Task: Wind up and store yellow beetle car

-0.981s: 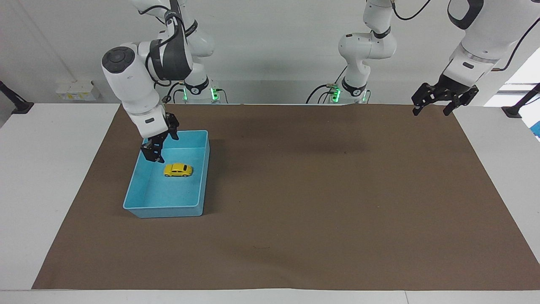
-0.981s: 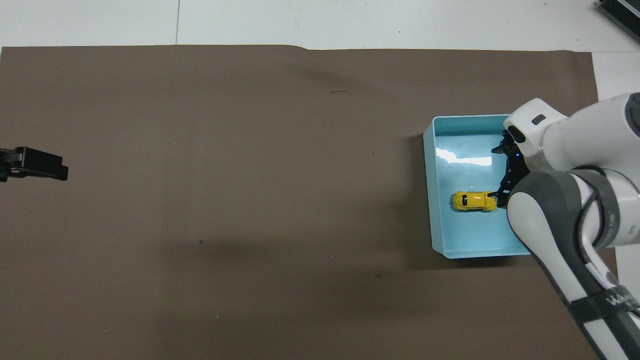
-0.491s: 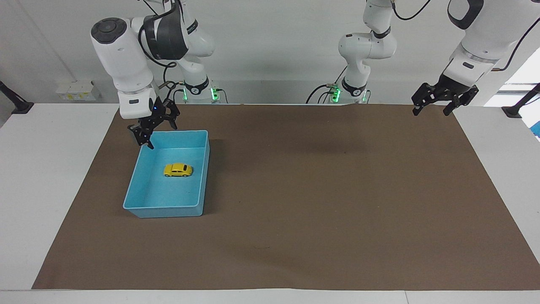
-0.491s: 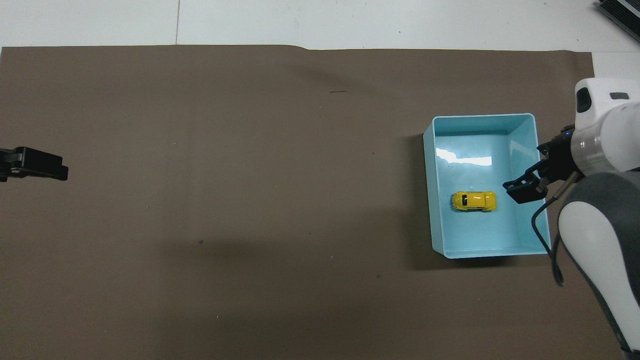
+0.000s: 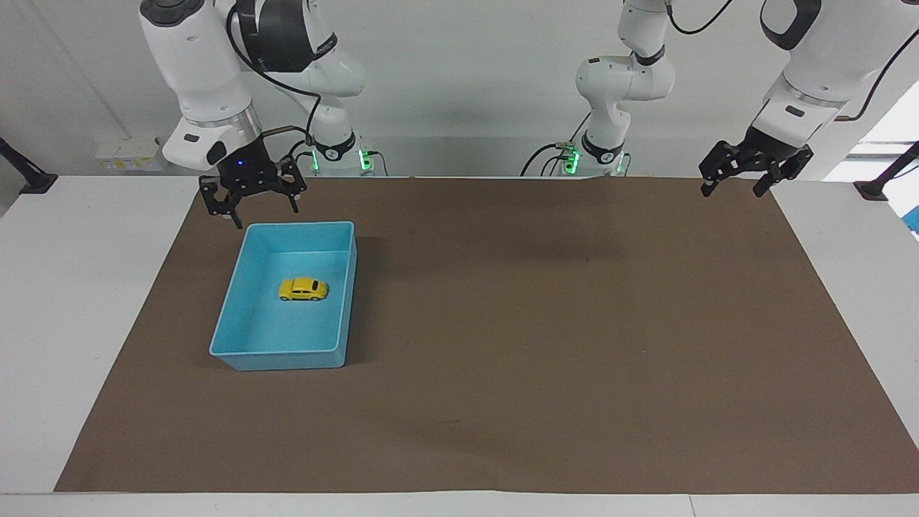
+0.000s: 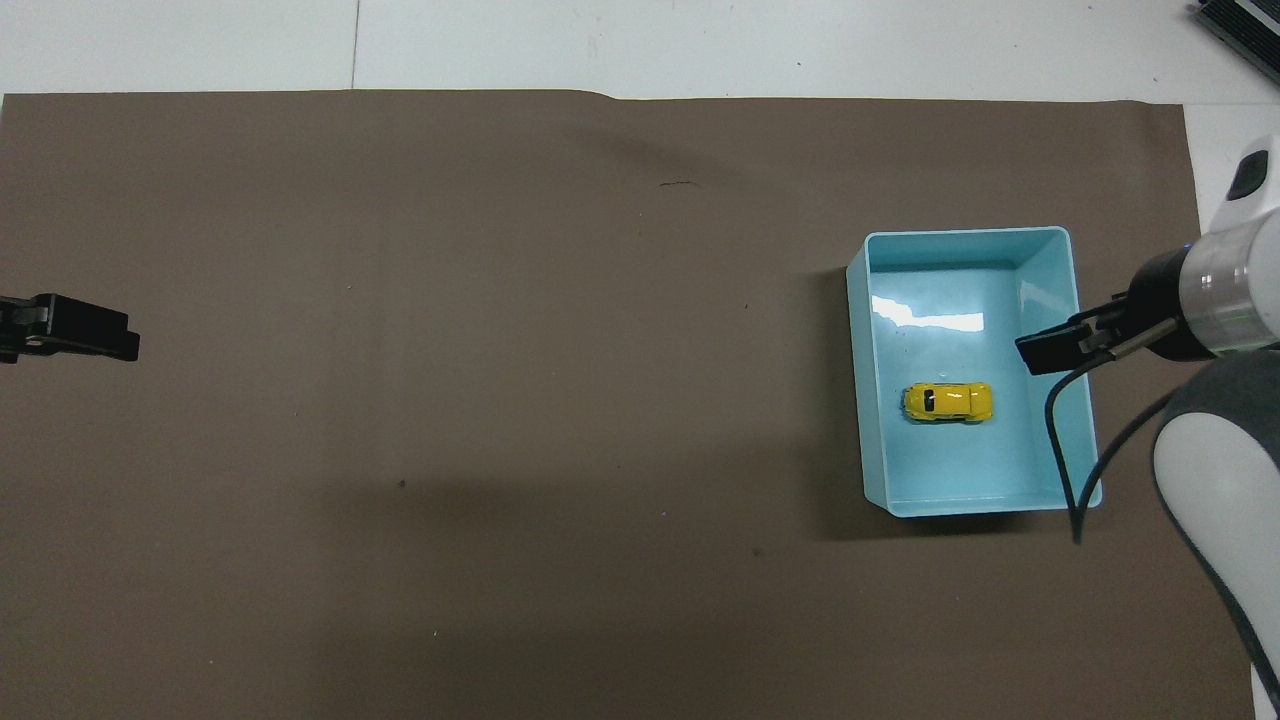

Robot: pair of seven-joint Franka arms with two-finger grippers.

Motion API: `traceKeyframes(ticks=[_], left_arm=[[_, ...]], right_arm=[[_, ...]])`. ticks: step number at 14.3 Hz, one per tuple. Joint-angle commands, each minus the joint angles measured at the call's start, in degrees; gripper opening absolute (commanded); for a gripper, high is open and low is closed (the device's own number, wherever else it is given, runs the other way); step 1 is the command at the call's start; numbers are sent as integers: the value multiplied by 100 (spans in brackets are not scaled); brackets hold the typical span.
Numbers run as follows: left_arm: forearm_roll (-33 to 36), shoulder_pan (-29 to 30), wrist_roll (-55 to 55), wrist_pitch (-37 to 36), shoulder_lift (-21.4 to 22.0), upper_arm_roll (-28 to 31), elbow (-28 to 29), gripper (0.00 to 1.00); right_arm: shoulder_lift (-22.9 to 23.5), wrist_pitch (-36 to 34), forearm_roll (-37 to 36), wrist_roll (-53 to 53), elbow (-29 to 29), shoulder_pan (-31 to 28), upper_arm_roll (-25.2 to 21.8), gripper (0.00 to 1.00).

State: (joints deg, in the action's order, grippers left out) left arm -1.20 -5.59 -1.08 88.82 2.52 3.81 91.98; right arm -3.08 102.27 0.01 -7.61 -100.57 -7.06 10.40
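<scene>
The yellow beetle car (image 5: 303, 289) (image 6: 948, 401) rests on its wheels on the floor of the blue bin (image 5: 276, 353) (image 6: 858, 400), with nothing touching it. My right gripper (image 5: 260, 210) (image 6: 1055, 350) hangs open and empty in the air over the bin's rim at the right arm's end, well above the car. My left gripper (image 5: 734, 188) (image 6: 75, 335) waits open and empty above the edge of the brown mat at the left arm's end of the table.
A brown mat (image 5: 546, 345) (image 6: 500, 400) covers most of the white table (image 5: 86, 301). The bin stands on the mat toward the right arm's end. A black cable (image 6: 1060, 440) droops from the right wrist over the bin's wall.
My right gripper rose almost straight up from in the air above the bin and turned. The car stayed put. The left arm did not move.
</scene>
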Motion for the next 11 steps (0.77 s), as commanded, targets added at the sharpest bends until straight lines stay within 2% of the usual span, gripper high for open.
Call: traceKeyframes(ticks=[1, 3, 6, 8, 11], left_arm=[[32, 50, -15, -85, 12, -29, -31, 100], [32, 41, -24, -76, 12, -29, -31, 100], [32, 32, -24, -67, 12, -29, -31, 100], [32, 23, -24, -76, 12, -29, -31, 100], [32, 23, -24, -85, 12, -29, -31, 100]], right_arm=[[0, 12, 114, 585, 55, -84, -20, 100], [52, 12, 114, 664, 336, -128, -29, 100], [62, 12, 157, 893, 372, -138, -56, 100], [27, 3, 202, 893, 372, -32, 6, 100], [-35, -181, 175, 1147, 354, 433, 147, 100]])
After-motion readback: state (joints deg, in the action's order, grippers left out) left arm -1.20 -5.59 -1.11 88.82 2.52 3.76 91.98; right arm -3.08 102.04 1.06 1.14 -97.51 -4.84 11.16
